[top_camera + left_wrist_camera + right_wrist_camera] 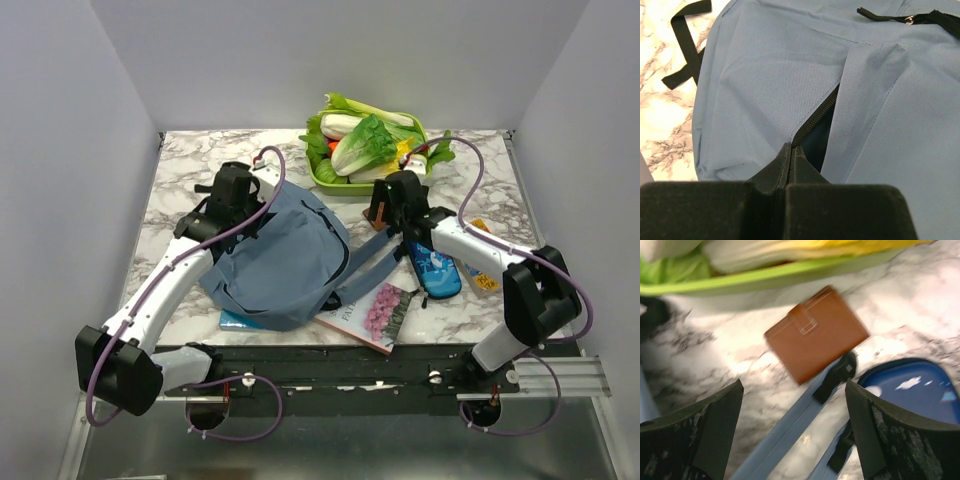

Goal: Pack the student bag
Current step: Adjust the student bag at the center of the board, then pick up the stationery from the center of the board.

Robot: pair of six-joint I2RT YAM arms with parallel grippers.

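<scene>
The student bag [285,255], grey-blue and rounded, lies at the table's middle left. It fills the left wrist view [765,75], with its zipper [815,117] partly open on a dark inside. My left gripper [235,195] is at the bag's far left side. Its tips [791,147] are pressed shut at the zipper's end, and the pull is hidden. My right gripper [395,210] is open [792,390] and empty. It hovers over the bag's blue straps [785,435] and a brown wallet [815,332].
A blue cartoon-print pencil case [435,268] lies right of the straps and shows in the right wrist view [915,385]. A book with pink flowers [370,315] lies near the front edge. A blue book [235,320] pokes out from under the bag. A green tray [325,180] of vegetables stands at the back.
</scene>
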